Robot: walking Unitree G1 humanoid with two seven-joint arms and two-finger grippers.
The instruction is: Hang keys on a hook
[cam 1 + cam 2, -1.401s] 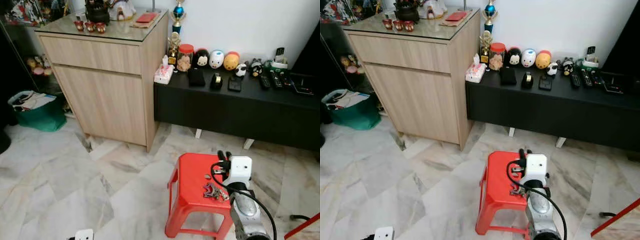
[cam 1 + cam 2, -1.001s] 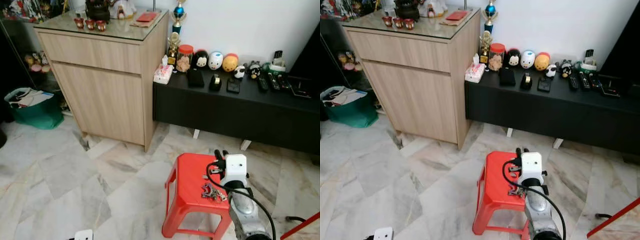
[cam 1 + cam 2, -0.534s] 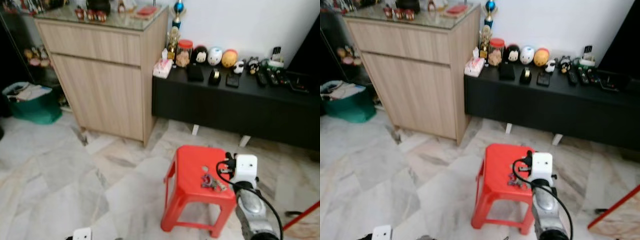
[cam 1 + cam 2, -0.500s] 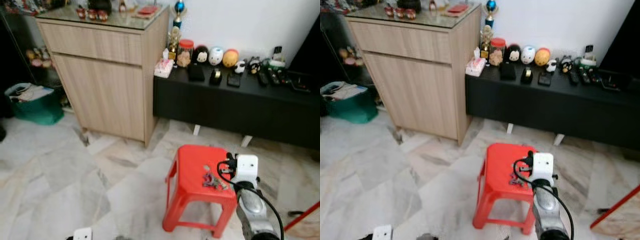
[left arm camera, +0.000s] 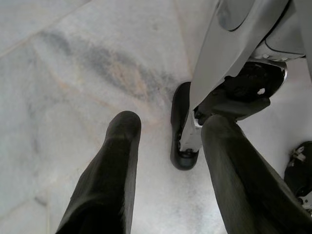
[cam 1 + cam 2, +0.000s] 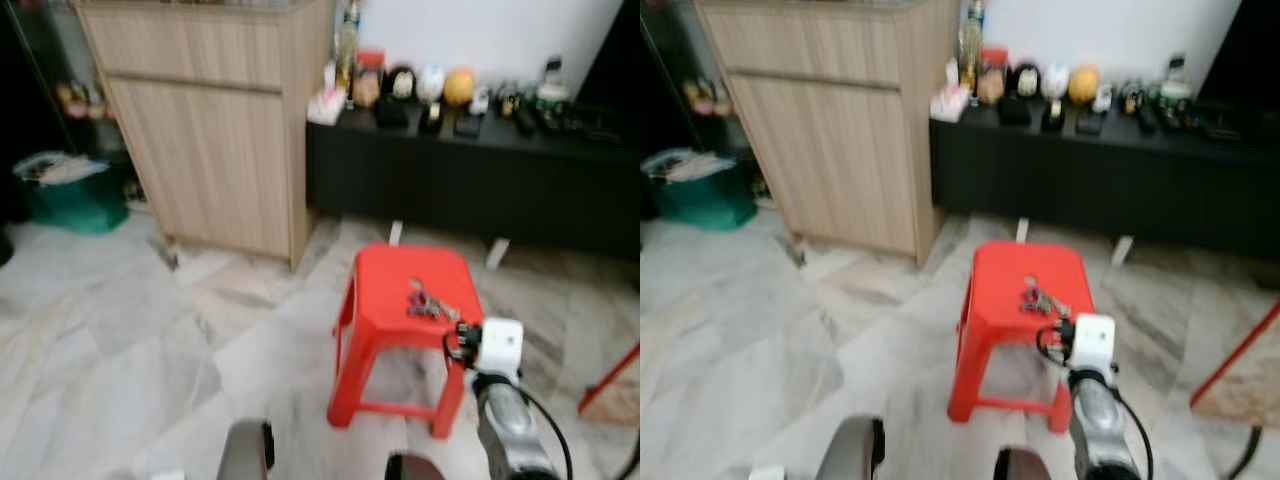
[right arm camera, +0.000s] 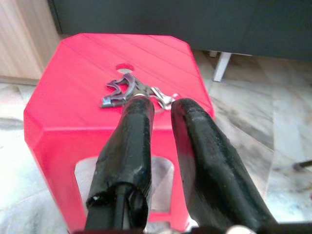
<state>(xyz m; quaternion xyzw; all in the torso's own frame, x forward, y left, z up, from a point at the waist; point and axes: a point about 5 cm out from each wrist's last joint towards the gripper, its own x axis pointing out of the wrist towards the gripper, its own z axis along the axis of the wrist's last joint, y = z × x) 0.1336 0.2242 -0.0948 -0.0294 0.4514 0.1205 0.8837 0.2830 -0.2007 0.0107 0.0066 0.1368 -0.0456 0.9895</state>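
Keys [image 7: 134, 92] on the red stool [image 7: 68, 97], right gripper [image 7: 161, 105] poised near them.

The right gripper's 2 fingers stand slightly parted, holding nothing; the idle left gripper [image 5: 168, 129] hangs open over the marble floor [image 6: 110, 340].

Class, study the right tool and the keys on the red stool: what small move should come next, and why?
Probably ease the right tool forward and down around the keys. They lie loose on the red stool, just past its fingertips, which stand slightly apart with nothing between them.
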